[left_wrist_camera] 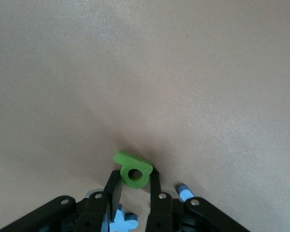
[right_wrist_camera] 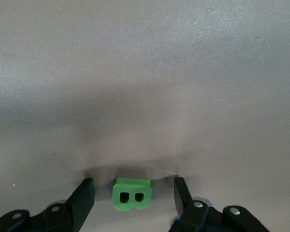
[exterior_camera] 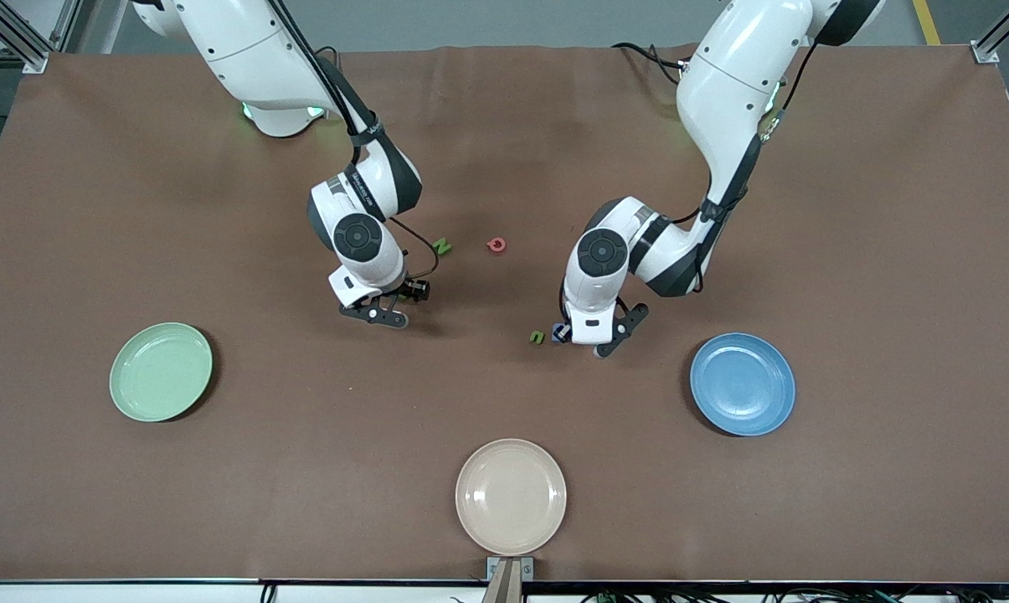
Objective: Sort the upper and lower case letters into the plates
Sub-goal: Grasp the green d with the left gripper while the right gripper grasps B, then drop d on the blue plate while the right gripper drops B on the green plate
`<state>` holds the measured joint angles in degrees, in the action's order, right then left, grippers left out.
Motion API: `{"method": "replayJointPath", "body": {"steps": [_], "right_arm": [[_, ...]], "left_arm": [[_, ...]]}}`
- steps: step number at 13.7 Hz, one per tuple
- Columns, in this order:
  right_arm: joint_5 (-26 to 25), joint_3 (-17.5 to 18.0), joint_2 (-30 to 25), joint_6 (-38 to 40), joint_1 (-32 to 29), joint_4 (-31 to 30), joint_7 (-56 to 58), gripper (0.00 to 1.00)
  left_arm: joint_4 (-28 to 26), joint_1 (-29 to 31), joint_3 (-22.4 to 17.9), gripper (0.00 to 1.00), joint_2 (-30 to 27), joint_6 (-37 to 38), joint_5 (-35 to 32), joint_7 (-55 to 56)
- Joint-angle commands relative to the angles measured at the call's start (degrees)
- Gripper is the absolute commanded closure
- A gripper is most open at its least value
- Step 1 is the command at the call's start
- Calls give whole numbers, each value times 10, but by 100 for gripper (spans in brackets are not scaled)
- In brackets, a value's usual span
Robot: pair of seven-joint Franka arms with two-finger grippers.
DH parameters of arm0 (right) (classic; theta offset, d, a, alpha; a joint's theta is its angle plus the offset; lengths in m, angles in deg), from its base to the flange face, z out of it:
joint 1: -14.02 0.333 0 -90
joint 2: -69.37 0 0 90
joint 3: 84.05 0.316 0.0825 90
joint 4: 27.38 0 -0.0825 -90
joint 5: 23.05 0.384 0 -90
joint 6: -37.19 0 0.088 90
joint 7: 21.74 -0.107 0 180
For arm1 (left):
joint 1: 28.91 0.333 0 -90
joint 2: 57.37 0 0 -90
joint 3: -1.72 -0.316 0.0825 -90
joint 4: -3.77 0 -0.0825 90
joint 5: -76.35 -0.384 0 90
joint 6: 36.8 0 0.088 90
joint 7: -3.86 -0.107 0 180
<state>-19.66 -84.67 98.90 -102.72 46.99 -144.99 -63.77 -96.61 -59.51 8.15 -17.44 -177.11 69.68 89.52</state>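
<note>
We see the left tool [left_wrist_camera: 135, 191] clamped on a green letter with a hole [left_wrist_camera: 133, 171] (a blue letter [left_wrist_camera: 122, 221] beside it), mid-tabletop near the blue plate [exterior_camera: 743, 383]. The right tool [right_wrist_camera: 134, 195], fingers apart, straddles a green B [right_wrist_camera: 131, 194]; the mint plate [exterior_camera: 161, 371] sits toward the right arm's edge.

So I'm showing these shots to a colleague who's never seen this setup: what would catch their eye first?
Probably the two white arms bent low over mid-table, each at a tiny green letter: the left gripper jaws closed on a letter with one hole, the right gripper jaws open around a green B. Next, three bare plates nearer the camera: mint green toward the right arm's end, blue toward the left arm's, beige nearest.
</note>
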Motion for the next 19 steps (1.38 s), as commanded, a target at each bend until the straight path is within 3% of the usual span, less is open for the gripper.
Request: {"method": "replayJointPath", "body": {"steps": [1,5,10,15,19], "right_arm": [[6,-3,5,-2,5,4,-4,28],[6,-3,5,-2,5,4,-4,47],[6,-3,5,-1,5,3,-4,63],[6,-3,-2,9,9,4,-1,75],[-2,-10,-78,169,-23,35,61,75]], "left_arm": [[-5,11,3,89,-5,11,-3,6],[5,25,3,99,-17,11,-4,3],[10,44,-2,100,-53,34,-12,-3],[3,141,-2,100,-86,76,-21,-164],[-14,204,-2,99,-82,76,-21,-269]]}}
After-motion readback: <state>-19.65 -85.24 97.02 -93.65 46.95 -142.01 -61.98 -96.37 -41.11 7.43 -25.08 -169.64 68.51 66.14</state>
